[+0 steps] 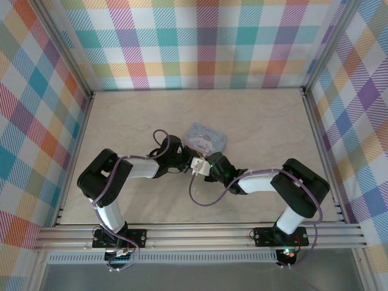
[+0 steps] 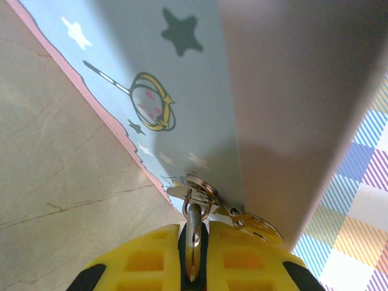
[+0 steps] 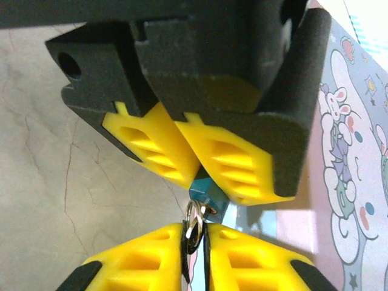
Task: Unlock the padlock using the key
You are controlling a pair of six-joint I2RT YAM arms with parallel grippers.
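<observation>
"How far along was it?"

"Just beside the tin (image 1: 206,137), the left gripper (image 3: 197,173) pinched the padlock (image 3: 207,192). The right gripper (image 3: 194,235) clamped the key (image 3: 189,250) up against it (inserted? I couldn't tell). I'd say the turn was yet to come."

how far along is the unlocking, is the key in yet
Done: both pieces are picked up. In hand: the left end effector pinches the padlock by its blue body, and the right end effector is shut on the key and its ring below it. Still to do: seat and turn the key; whether it's in the keyhole is hidden, no open shackle shows.
</observation>
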